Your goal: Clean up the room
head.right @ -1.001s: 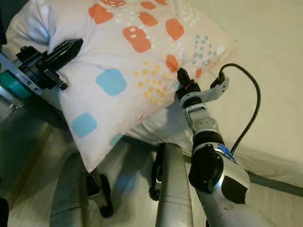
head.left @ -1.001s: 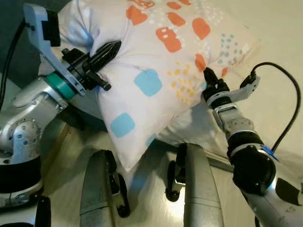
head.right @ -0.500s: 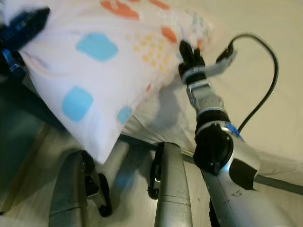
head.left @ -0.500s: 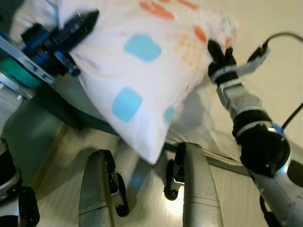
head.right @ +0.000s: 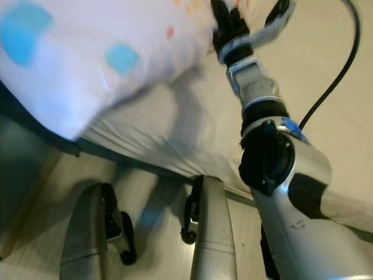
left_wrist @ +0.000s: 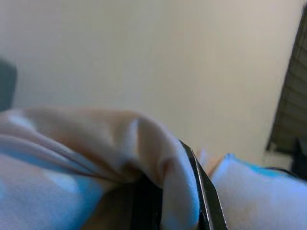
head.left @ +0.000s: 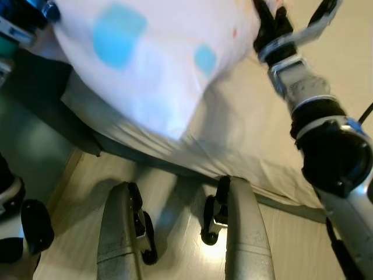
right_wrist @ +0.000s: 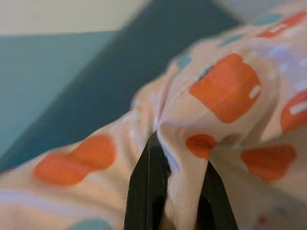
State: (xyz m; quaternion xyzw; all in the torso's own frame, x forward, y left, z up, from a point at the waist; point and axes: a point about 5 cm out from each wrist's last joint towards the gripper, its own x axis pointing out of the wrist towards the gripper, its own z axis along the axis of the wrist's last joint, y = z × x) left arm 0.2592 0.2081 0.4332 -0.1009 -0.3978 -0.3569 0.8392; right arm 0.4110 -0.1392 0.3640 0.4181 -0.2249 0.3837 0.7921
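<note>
Bed with cream fabric sheet (head.left: 245, 125) across the upper half of the head views, larger in view than half a second ago, its edge running down toward the right above the pale wooden floor (head.left: 175, 233). Dark teal wall or bed side (head.left: 35, 134) at the left.

Large white cloth pillow with blue squares and orange patches (head.left: 151, 52) now higher in the head views than before, lifted over the bed's left part, lowest corner hanging just above the sheet and casting a shadow there. Much open sheet to the right of the pillow; narrow strip of floor between bed edge and the robot's two silver legs (head.left: 242, 233).

Right gripper (right_wrist: 168, 191) at the pillow's right edge, jaws narrow and pinching a fold of the orange-patched cloth. Left gripper (left_wrist: 177, 191) at the pillow's left end, near the top left corner of the left eye view, jaws closed on a bunched fold of cloth.
</note>
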